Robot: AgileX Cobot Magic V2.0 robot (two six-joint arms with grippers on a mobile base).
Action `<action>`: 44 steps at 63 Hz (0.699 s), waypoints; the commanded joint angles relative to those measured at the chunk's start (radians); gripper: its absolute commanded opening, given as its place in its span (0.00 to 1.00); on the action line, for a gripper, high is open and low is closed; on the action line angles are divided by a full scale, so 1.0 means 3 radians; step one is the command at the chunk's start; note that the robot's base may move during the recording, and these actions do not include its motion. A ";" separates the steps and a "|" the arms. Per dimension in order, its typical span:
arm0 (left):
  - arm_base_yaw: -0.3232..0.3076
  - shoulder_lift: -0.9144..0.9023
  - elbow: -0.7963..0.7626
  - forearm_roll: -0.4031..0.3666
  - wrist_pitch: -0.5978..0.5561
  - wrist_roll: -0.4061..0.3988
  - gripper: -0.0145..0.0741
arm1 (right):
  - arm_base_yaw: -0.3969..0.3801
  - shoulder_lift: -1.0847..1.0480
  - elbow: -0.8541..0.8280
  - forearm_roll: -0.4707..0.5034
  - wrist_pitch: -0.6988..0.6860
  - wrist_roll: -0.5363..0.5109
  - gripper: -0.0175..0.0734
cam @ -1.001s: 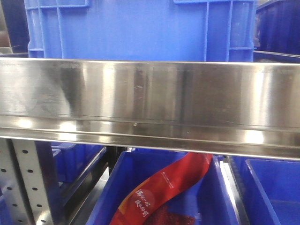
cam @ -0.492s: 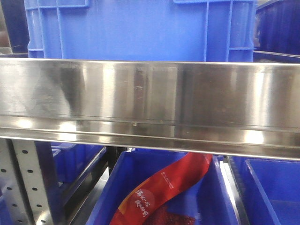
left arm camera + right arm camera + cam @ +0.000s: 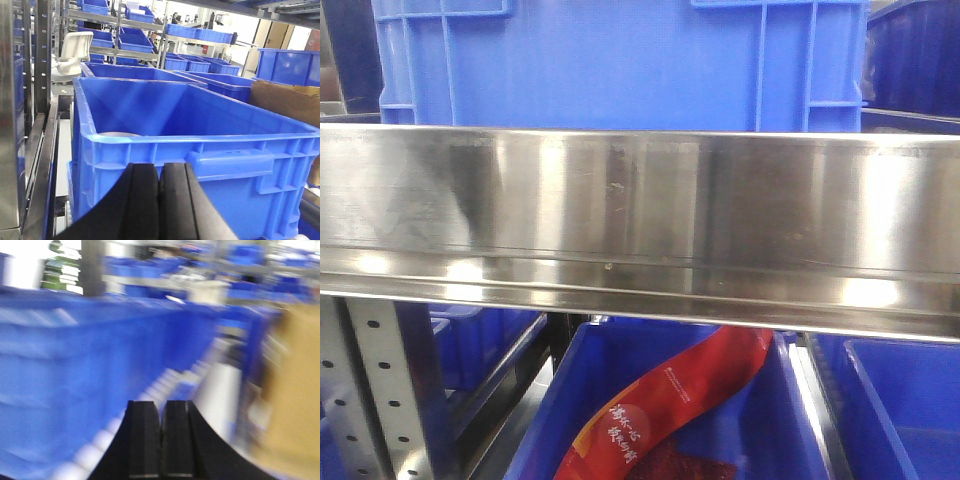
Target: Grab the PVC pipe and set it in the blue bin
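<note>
Ahead, I see a steel shelf rail point(image 3: 640, 225) crossing a blue bin point(image 3: 620, 65). The left gripper point(image 3: 159, 200), fingers pressed together and holding nothing, faces another bin point(image 3: 200, 145). The right gripper point(image 3: 160, 440) is likewise closed, its view blurred. I can't find the pipe.

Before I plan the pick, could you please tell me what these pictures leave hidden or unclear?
- PVC pipe: not identifiable in any view.
- Front view: the steel shelf rail blocks the middle; the blue crate above is cut off, and so is the red packet below.
- Left wrist view: the blue bin floor is mostly hidden by its near wall; the pale shape inside is unclear.
- Right wrist view: motion blur smears everything beyond the right gripper.
</note>
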 commanded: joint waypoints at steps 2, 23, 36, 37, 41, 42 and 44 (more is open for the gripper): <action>0.0012 -0.0018 0.0004 -0.0021 -0.0056 -0.0006 0.04 | -0.0337 -0.0323 0.0330 -0.0032 -0.0064 -0.0022 0.01; 0.0012 -0.0018 0.0004 -0.0021 -0.0056 -0.0006 0.04 | -0.0546 -0.1332 0.1017 -0.0026 0.0254 -0.0022 0.01; 0.0012 -0.0023 0.0004 -0.0021 -0.0076 -0.0006 0.04 | -0.0539 -0.1332 0.1017 -0.0026 0.0341 -0.0022 0.01; 0.0012 -0.0023 0.0004 -0.0021 -0.0076 -0.0006 0.04 | -0.0539 -0.1332 0.1017 -0.0026 0.0341 -0.0022 0.01; 0.0012 -0.0023 0.0004 -0.0021 -0.0076 -0.0006 0.04 | -0.0534 -0.1332 0.1017 -0.0019 0.0305 -0.0022 0.01; 0.0012 -0.0023 0.0004 -0.0021 -0.0076 -0.0006 0.04 | -0.0534 -0.1332 0.1017 -0.0011 0.0298 -0.0022 0.01; 0.0012 -0.0023 0.0004 -0.0021 -0.0076 -0.0006 0.04 | -0.0534 -0.1332 0.1017 0.0052 0.0260 -0.0022 0.01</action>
